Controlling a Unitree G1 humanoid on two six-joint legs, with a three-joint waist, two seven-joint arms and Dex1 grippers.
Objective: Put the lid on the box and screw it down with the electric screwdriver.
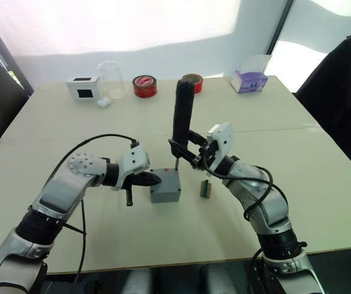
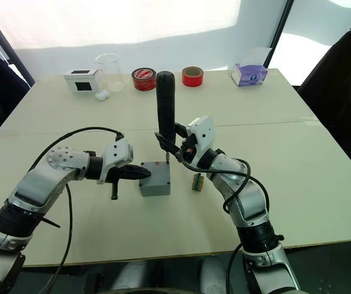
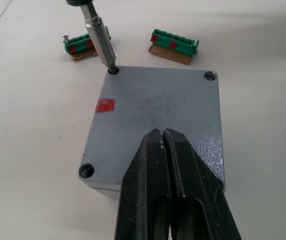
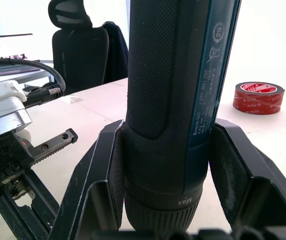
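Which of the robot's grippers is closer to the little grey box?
Left. The left gripper, fingers shut, presses on the lid of the box. The right gripper holds the electric screwdriver above it.

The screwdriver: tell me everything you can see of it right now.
The screwdriver is a dark blue-black stick with a textured grip and printed markings, standing upright over the grey box. The right gripper clamps its lower body between both fingers. Its thin metal bit points down into a corner screw hole of the lid. The shut left gripper rests on the lid, apart from the tool.
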